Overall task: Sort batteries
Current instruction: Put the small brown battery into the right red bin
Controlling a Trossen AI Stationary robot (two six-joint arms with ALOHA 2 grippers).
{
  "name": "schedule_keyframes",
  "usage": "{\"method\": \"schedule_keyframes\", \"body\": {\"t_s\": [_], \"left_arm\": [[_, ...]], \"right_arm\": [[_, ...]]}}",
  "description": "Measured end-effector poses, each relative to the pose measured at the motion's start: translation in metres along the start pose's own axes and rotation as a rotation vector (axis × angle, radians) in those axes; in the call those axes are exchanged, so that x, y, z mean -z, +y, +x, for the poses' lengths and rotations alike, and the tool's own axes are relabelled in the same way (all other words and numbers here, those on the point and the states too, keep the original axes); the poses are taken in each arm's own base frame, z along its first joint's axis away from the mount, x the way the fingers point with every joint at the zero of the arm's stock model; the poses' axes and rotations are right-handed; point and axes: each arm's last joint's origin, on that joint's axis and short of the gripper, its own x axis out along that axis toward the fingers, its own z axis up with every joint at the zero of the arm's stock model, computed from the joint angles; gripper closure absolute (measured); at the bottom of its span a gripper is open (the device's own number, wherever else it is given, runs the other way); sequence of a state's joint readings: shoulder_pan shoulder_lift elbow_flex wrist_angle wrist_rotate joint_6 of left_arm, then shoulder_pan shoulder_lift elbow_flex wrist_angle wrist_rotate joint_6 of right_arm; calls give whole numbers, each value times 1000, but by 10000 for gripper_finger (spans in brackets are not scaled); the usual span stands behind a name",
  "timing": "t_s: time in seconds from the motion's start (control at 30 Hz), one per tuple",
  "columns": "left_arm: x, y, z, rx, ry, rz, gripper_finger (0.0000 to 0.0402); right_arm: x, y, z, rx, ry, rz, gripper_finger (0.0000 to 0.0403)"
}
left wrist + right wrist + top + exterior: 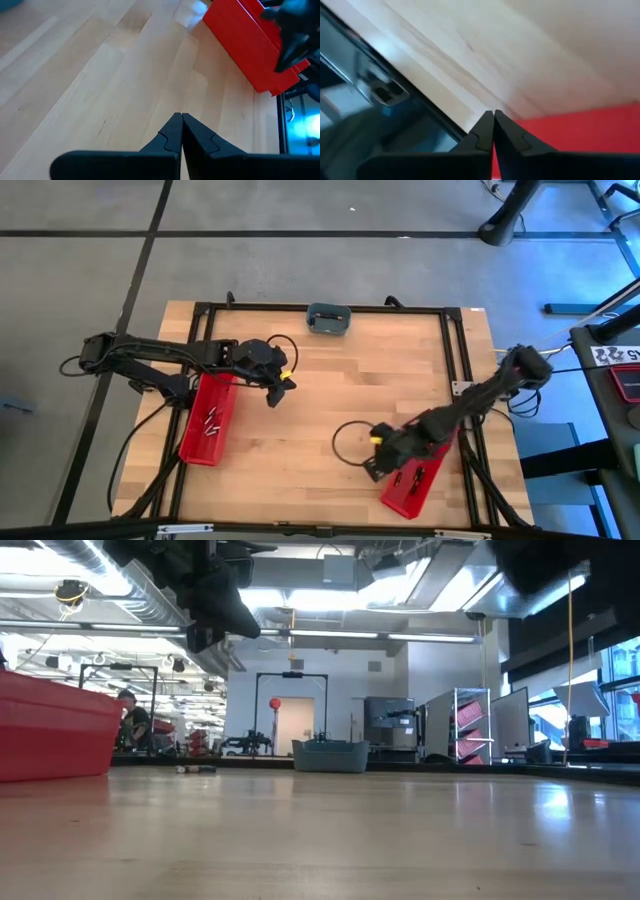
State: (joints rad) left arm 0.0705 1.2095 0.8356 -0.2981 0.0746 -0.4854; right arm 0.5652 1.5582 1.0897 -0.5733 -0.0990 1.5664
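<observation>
batteries in red bin, beside closed left hand

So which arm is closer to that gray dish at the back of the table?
The left. Its tool hangs shut beside the left red bin, nearer the gray dish. The right tool, also shut, sits by the right red bin at the table's near edge.

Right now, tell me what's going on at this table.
Two robot arms are sorting batteries into red bins. The left gripper hangs shut and empty over bare wood beside the left bin, which holds a few batteries. The right gripper is shut at the near end of the right bin, with nothing visible between its fingers. A grey-blue dish sits at the far edge.
</observation>
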Motion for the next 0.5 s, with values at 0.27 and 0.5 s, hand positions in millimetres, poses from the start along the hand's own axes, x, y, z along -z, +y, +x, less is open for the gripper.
{"method": "schedule_keyframes", "body": {"t_s": [0.27,0.5], "left_arm": [[0,0,0,0,1,-12,400],[0,0,0,0,1,-12,400]], "right_arm": [[9,-9,27,132,273,-2,398],[28,-16,24,202,384,2,395]]}}
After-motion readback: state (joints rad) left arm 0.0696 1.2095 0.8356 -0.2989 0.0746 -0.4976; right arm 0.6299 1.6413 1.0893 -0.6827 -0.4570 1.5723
